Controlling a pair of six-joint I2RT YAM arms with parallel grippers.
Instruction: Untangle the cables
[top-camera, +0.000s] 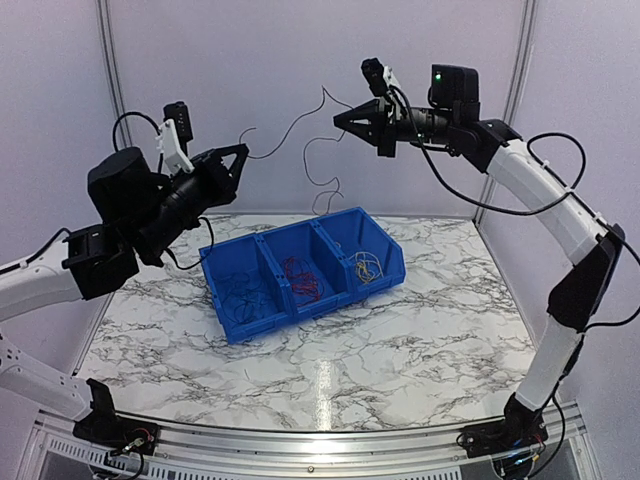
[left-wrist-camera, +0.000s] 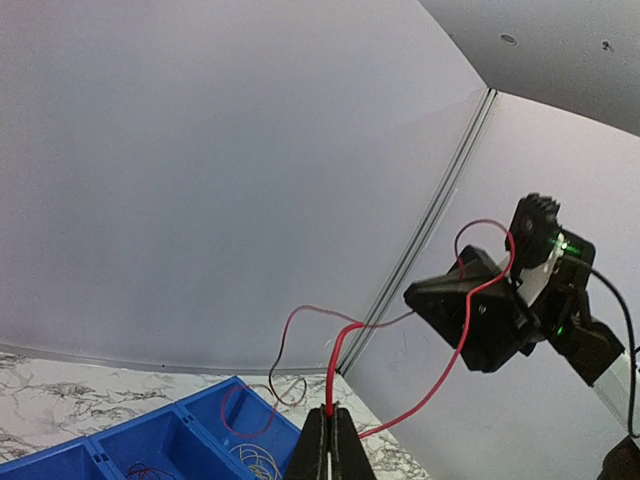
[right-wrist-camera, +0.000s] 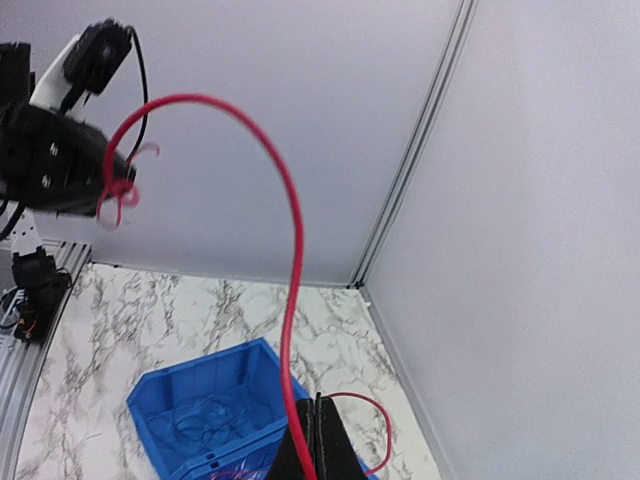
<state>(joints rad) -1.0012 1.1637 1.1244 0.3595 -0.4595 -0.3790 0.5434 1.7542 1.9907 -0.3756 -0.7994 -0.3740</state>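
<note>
Top external view: left gripper (top-camera: 243, 152) is raised high, jaws pinched shut on a red wire (left-wrist-camera: 333, 370). The wire spans the air between both arms, probably lifted so its loops hang free. Below, the blue bin (top-camera: 330, 302) holds dark blue wires (top-camera: 245, 295), a red bundle (top-camera: 300, 275) and a yellow bundle (top-camera: 367, 265), one colour per compartment. Right gripper (top-camera: 338, 120) is clamped on the same wire, held apart to stretch it.
</note>
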